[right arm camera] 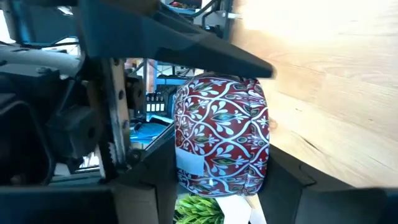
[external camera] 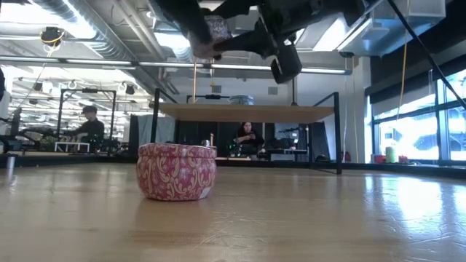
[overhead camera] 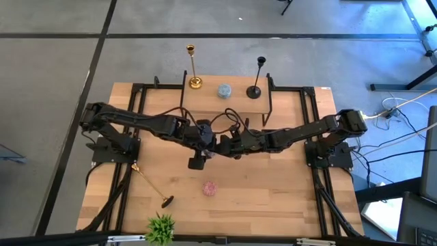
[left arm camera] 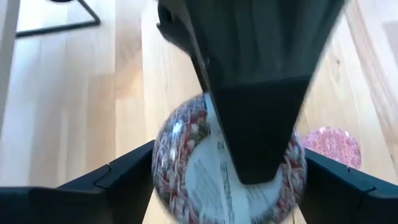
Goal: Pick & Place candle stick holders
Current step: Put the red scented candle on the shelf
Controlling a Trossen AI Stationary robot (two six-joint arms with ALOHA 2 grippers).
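Open-plan lab: exposed ceiling ducts [external camera: 80,22], workbenches (people [external camera: 91,124] seated behind).

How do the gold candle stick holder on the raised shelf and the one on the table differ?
The gold holder on the shelf stands upright on its round base; the holder on the table lies flat, angled across the boards. The shelf one's base looks gold, the table one's dark. Both are thin, tall sticks, and neither is held by a gripper.

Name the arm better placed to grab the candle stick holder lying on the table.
Left, probably. The fallen candle stick holder lies on the left arm's side, near its base; the left gripper and right gripper meet mid-table at a red tin.
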